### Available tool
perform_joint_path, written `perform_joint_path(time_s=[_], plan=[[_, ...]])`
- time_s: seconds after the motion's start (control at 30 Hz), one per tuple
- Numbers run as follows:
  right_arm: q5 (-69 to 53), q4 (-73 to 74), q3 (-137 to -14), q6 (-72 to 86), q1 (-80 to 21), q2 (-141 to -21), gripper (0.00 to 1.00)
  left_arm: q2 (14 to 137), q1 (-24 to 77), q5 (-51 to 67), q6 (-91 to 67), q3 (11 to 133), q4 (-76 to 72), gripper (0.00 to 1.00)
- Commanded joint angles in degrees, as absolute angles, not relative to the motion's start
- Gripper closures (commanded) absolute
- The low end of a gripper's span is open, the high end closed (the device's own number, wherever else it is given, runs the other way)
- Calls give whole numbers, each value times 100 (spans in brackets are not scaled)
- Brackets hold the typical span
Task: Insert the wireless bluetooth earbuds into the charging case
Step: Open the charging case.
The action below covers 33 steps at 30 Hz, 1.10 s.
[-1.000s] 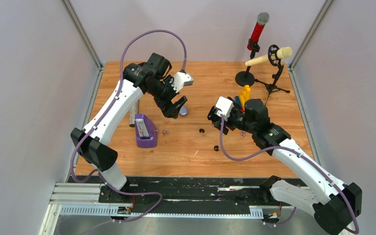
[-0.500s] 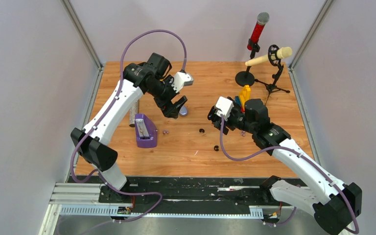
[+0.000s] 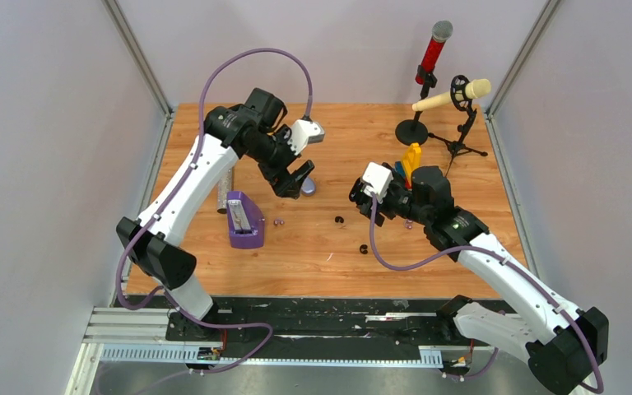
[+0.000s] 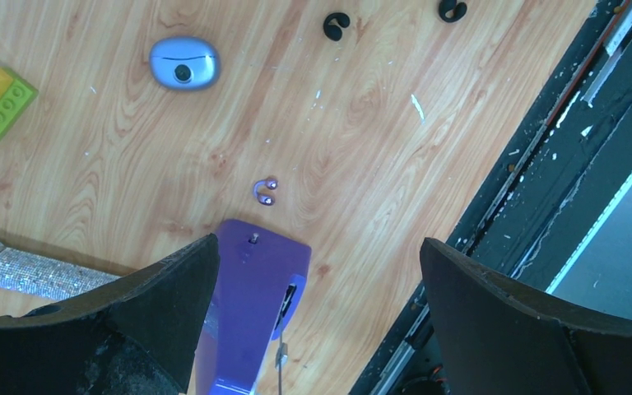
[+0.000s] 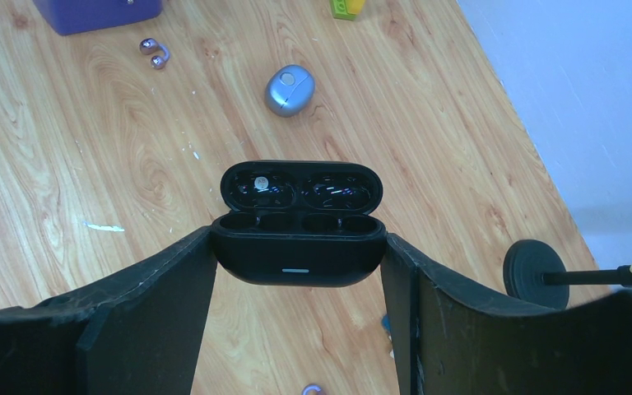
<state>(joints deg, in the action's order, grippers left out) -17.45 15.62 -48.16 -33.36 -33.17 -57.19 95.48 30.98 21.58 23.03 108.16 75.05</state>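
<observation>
The black charging case (image 5: pixel 296 251) hangs above the table with its lid open toward the camera, and my right gripper (image 5: pixel 298 265) is shut on its two ends. Its sockets look empty. Two black earbuds (image 3: pixel 339 220) (image 3: pixel 364 248) lie on the wood left of and below that gripper (image 3: pixel 360 197); the left wrist view shows them at its top edge (image 4: pixel 336 25) (image 4: pixel 452 10). A purple earbud (image 4: pixel 266 191) (image 3: pixel 278 221) (image 5: pixel 155 52) lies beside the purple metronome. My left gripper (image 4: pixel 317 271) (image 3: pixel 294 181) hovers open above that spot, holding nothing.
A purple metronome (image 3: pixel 244 220) (image 4: pixel 251 304), a closed light-blue case (image 3: pixel 309 187) (image 4: pixel 183 63) (image 5: pixel 289 89) and a glitter microphone (image 4: pixel 33 267) lie near the left arm. Toy bricks (image 3: pixel 411 160) and two microphone stands (image 3: pixel 412 130) stand at the back right. Another small purple piece (image 5: pixel 313 388) lies under the right gripper.
</observation>
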Motion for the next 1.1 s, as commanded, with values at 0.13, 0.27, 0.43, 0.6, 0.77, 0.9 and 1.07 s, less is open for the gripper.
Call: perform_joint_path(time_s=[0.13,0.27,0.43,0.6,0.77,0.9,1.07], plan=[[-1803,1257,-4860,-3360,-3287,-5519,37,8847,3081,2549,2072,11080,7020,0],[-1855,1217,-4809,-3381,-3287,-5503,37,8613,3080,2956,1883,10697,6276,0],[-1920,1187,-4808,-3358,-3287,-5575,37,8606,3078,3304,1381,10162,5300,0],[-1934,1177,-4816,-3371,-3361,-5642,37,9110,3098,3849,900,10087,4806,0],[-1926,1180,-4816,-3367,-3442,-5643,37,9691,3133,4235,451,10278,4572,0],[-1908,1172,-4808,-3375,-3520,-5681,37,9998,3223,4394,172,10385,4433,0],[-1777,1082,-4779,-3401,-3637,-5771,36,10298,3302,4781,-270,10379,4193,0]])
